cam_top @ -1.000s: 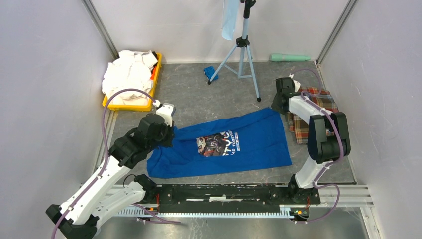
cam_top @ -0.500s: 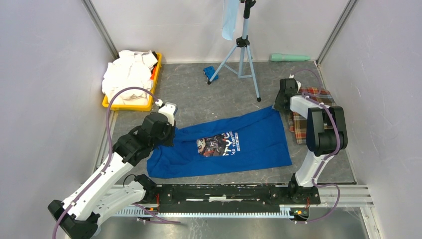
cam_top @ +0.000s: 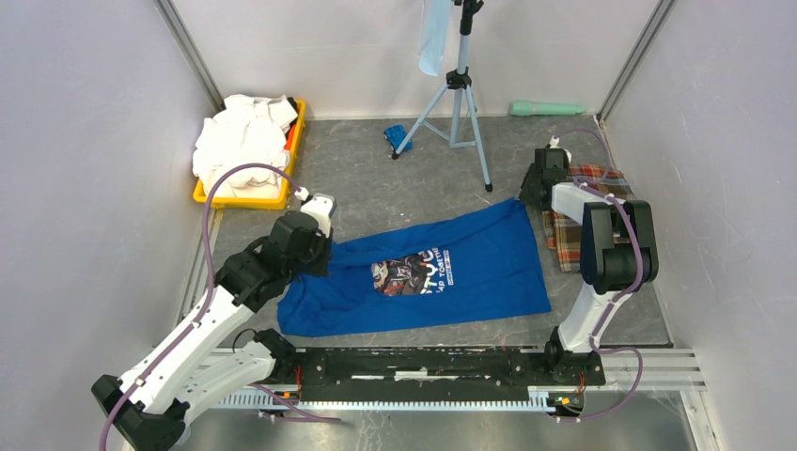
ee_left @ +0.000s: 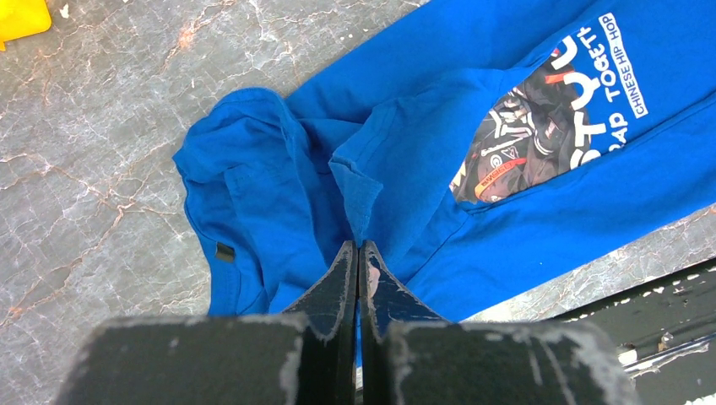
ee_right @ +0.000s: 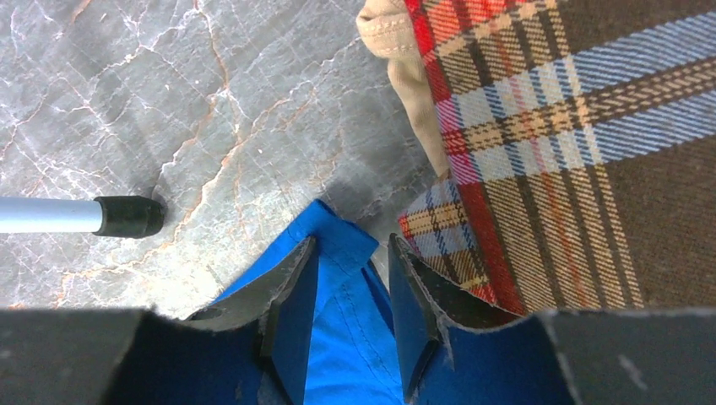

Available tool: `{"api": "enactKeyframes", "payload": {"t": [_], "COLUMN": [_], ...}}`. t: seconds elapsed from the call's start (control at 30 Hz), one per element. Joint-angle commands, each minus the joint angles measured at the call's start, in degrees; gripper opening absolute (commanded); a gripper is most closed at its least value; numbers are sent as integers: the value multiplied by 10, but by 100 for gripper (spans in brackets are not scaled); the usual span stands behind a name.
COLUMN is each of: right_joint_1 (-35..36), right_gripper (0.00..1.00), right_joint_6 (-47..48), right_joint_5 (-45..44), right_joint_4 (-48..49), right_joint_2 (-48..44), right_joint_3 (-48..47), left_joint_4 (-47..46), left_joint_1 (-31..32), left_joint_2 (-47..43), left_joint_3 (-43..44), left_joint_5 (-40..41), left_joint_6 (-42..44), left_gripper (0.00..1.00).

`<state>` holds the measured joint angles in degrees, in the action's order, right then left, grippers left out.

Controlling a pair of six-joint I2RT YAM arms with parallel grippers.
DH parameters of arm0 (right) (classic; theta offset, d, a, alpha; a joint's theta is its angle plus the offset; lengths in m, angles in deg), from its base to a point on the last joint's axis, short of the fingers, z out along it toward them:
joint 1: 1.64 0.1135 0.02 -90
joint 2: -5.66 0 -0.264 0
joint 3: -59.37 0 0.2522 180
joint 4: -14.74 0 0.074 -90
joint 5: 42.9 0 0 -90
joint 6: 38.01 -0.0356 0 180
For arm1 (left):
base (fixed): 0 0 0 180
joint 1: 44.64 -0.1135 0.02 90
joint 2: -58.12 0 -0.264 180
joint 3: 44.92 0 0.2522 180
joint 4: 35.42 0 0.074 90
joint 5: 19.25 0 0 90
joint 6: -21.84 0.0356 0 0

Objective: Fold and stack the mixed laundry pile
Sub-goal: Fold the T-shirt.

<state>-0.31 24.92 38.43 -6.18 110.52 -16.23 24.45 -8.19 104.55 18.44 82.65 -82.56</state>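
The royal-blue T-shirt (cam_top: 470, 268) lies spread on the grey table with its chest graphic (cam_top: 411, 271) facing up. My left gripper (cam_top: 320, 258) is at its bunched left end. In the left wrist view the gripper (ee_left: 358, 246) is shut on a fold of the blue T-shirt (ee_left: 279, 194). My right gripper (cam_top: 532, 197) is at the shirt's far right corner. In the right wrist view the gripper (ee_right: 350, 245) is open, with its jaws either side of that blue corner (ee_right: 342, 232). The red-green plaid cloth (cam_top: 587, 216) lies just to the right and also shows in the right wrist view (ee_right: 574, 152).
A yellow tray (cam_top: 246, 199) at the back left holds white shirts (cam_top: 240, 141). A tripod (cam_top: 461, 94) with a pale-blue cloth (cam_top: 434, 33) stands at the back, and one of its feet (ee_right: 127, 216) is near my right gripper. A small blue object (cam_top: 396, 136) and a green cylinder (cam_top: 547, 108) lie behind it.
My right gripper has shifted a little back and to the right at the shirt's corner. My left arm has edged slightly forward, and the shirt has hardly moved.
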Motion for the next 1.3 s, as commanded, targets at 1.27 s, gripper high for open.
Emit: {"api": "enactKeyframes", "payload": {"t": [1.27], "right_joint_1": [16], "right_gripper": [12], "right_joint_6": [17], "right_joint_5": [-77], "right_joint_4": [-34], "right_joint_2": [-27], "right_joint_3": [-44], "left_joint_4": [-25], "left_joint_1": [0], "left_joint_2": [-1], "left_joint_3": [-1], "left_joint_5": [-5], "left_joint_6": [-12], "left_gripper": [2]}}
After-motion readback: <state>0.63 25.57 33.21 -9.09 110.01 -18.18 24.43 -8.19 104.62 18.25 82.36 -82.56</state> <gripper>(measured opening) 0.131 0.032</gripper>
